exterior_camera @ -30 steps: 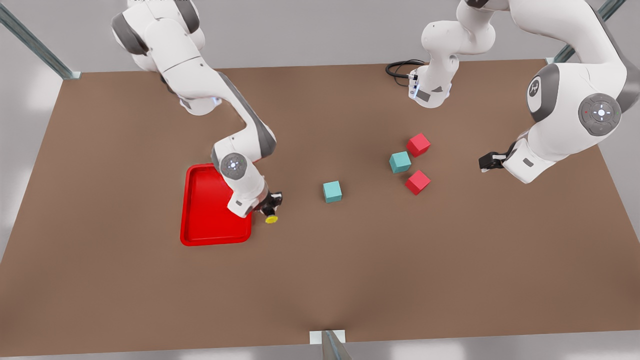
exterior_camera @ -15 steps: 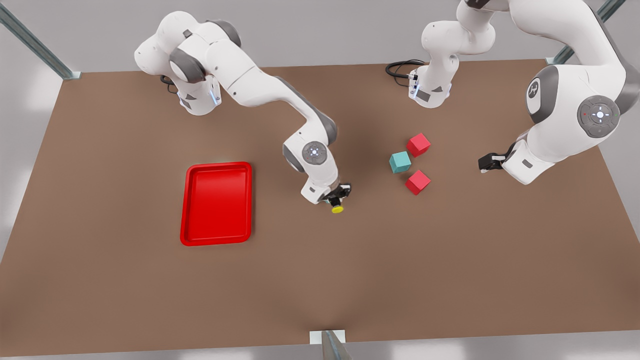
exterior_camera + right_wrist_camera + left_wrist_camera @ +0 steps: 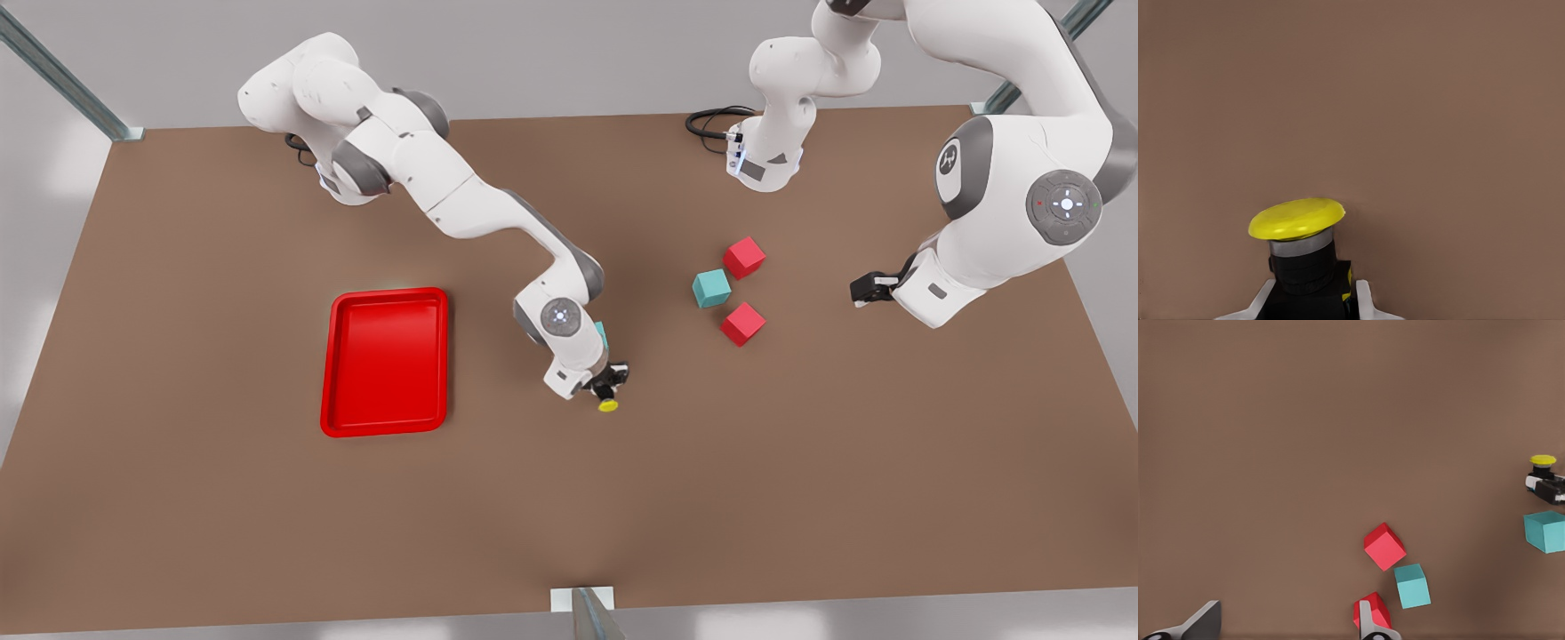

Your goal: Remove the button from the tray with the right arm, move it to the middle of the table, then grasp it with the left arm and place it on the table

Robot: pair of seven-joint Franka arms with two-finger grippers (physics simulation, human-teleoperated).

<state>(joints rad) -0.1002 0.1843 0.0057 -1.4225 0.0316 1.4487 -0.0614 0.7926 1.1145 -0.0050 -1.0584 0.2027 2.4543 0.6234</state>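
Observation:
The button [image 3: 608,404], with its yellow cap and dark body, hangs just above the middle of the table [image 3: 267,498]. My right gripper [image 3: 608,388] is shut on it, on the arm reaching in from the front view's left. The right wrist view shows the button [image 3: 1298,227] close up, its body clamped in the right gripper [image 3: 1313,300]. The red tray [image 3: 384,356] lies to the front view's left of this gripper, with nothing in it. My left gripper [image 3: 861,291] waits open at the front view's right. Its fingers [image 3: 1205,623] stand wide apart, and the button [image 3: 1543,461] shows far off.
Two red cubes [image 3: 744,257] [image 3: 742,324] and a teal cube [image 3: 711,288] lie clustered between the two grippers. Another teal cube [image 3: 602,333] is partly hidden behind the right arm's wrist. A black cable [image 3: 711,120] loops at the table's far edge.
My right arm carried the button from the tray's edge to the table's middle, then a little toward the near edge. The tray is now uncovered. The left arm stayed still.

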